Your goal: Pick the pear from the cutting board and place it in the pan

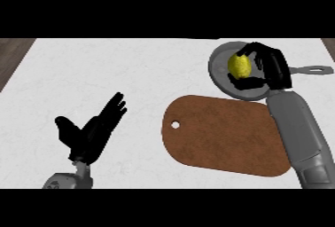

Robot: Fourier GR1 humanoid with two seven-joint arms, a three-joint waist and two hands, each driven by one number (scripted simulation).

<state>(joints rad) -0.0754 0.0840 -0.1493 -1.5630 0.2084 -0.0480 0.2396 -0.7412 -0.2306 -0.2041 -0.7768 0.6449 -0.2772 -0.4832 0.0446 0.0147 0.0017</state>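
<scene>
White marble-look table [98, 71] wide and bare at left and middle; dark wood strips at far corners. Brown rounded wooden cutting board [226, 137] with small hole lies right of centre, its far edge just beside round grey metal pan [219, 60] at far right; pan handle points right. Yellow pear [239, 65] over pan, right robot hand [265, 66] curled round it, grey forearm crossing board's right edge. Left robot hand [91, 131] near left, fingers straight and spread, thumb out, resting.
</scene>
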